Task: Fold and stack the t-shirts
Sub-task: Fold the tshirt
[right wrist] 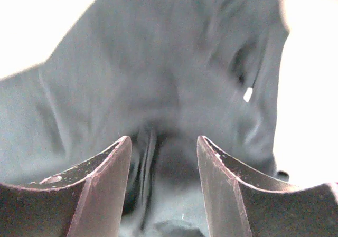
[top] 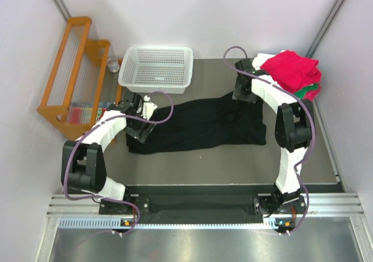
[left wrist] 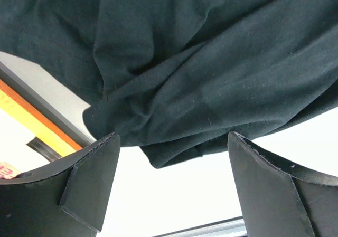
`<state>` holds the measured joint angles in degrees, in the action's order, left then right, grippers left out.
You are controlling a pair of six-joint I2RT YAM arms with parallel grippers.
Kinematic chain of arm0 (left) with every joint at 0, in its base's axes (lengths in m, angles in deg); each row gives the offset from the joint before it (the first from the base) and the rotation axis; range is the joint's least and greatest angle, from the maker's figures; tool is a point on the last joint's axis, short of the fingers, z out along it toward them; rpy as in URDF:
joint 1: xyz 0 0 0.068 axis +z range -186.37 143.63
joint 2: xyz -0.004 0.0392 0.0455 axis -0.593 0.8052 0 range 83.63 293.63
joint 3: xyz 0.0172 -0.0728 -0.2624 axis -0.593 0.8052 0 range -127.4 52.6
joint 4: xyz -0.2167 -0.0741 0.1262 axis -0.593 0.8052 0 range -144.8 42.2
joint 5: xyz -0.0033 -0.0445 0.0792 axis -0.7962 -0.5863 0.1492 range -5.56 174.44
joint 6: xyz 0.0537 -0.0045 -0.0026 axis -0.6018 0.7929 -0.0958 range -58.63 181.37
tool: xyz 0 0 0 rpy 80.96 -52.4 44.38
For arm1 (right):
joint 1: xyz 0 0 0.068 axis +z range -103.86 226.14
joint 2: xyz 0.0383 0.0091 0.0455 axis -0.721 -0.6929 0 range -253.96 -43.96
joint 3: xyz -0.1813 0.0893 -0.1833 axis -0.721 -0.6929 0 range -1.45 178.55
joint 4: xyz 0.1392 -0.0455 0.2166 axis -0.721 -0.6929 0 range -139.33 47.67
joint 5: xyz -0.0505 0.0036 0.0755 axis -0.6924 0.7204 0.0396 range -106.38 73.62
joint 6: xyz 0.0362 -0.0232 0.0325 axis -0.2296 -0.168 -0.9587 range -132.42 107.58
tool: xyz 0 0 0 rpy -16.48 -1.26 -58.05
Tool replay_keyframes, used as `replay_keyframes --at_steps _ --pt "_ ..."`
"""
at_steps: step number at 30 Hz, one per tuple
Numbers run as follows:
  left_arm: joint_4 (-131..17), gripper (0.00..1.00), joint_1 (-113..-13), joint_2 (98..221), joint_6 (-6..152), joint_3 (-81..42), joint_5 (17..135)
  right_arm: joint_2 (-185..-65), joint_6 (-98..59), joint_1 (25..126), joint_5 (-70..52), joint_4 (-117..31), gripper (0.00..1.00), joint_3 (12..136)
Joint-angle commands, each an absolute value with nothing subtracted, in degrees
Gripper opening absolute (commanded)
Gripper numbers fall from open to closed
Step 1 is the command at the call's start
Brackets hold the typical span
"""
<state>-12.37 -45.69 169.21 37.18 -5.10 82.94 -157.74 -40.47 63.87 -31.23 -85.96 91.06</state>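
Left hand (left wrist: 173,142) gapes wide, empty, at the left end of the black t-shirt (top: 198,125); right hand (right wrist: 163,139) sits half-open over its cloth, grip unclear.

My left gripper (left wrist: 173,142) hangs over the black t-shirt (left wrist: 211,63), its 2 dark fingers (left wrist: 84,184) set wide apart with nothing clamped between them. The cloth lies rumpled in long creases, 1 rounded edge reaching toward the gap (whether it brushes a fingertip I cannot tell). Beneath, the table (left wrist: 174,200) glares white; an orange frame (left wrist: 31,110) slants at left.
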Motion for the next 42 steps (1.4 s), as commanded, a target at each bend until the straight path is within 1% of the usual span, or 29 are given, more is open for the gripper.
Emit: replay_keyframes --at_steps 1,6,9,10,12,13,15,16,17,18,19,21,22,25,28,33,42 --pt "-13.58 0.88 -45.69 165.46 36.14 -4.18 83.91 -161.37 -40.19 59.51 -35.10 -87.50 0.53 96.99" --pt "-13.85 0.88 -45.69 164.84 35.18 -3.39 86.28 -160.59 -40.28 58.44 -37.99 -88.64 0.54 96.29" --pt "-14.20 0.88 -45.69 165.01 35.18 -3.21 86.72 -155.86 -40.72 59.05 -39.93 -88.47 0.54 94.80" --pt "-14.28 0.88 -45.69 165.01 35.26 -3.21 86.64 -151.84 -40.81 59.40 -40.37 -88.21 0.54 93.32" --pt "-14.46 0.88 -45.69 165.19 35.53 -3.13 86.55 -147.69 -40.98 60.63 -39.06 -88.56 0.55 91.64" --pt "-14.63 0.88 -45.69 165.19 35.61 -3.21 86.81 -143.67 -40.90 61.07 -35.14 -88.56 0.55 89.37" --pt "-15.60 0.88 -45.69 165.19 36.23 -3.13 86.99 -139.96 -40.98 63.52 -30.99 -88.73 0.56 85.94" --pt "-16.04 0.88 -45.60 165.19 36.58 -3.04 87.16 -136.54 -40.98 64.67 -28.62 -88.65 0.56 81.57" --pt "-17.26 0.88 -45.60 165.19 37.36 -2.86 87.68 -134.86 -40.90 65.73 -28.16 -88.73 0.57 79.17" --pt "-17.71 0.88 -45.16 165.19 37.72 -2.78 87.86 -133.01 -41.59 67.82 -28.41 -88.73 0.57 73.76" --pt "-18.23 0.89 -44.72 165.19 37.90 -2.60 87.60 -129.25 -41.77 68.54 -27.72 -88.38 0.57 71.09" --pt "-18.94 0.89 -43.06 165.71 37.99 -2.07 86.46 -125.54 -43.17 69.25 -27.71 -88.56 0.58 66.17" --pt "-19.12 0.89 -42.61 165.89 37.99 -1.81 86.37 -121.43 -43.53 69.25 -26.41 -88.47 0.58 61.53" --pt "-19.29 0.88 -40.94 166.33 37.02 0.90 86.20 -114.30 -44.94 69.51 -24.21 -89.17 0.59 54.14" --pt "-20.78 0.88 -39.89 166.07 35.88 3.80 86.72 -110.94 -45.82 69.78 -23.58 -88.91 0.59 48.66" --pt "-22.11 0.88 -39.53 168.08 35.79 4.00 86.64 -114.70 -45.91 69.78 -24.11 -86.02 0.59 46.10" --pt "-22.02 0.88 -39.45 170.90 36.49 0.74 86.37 -124.28 -46.08 68.47 -31.31 -81.62 0.58 50.93"
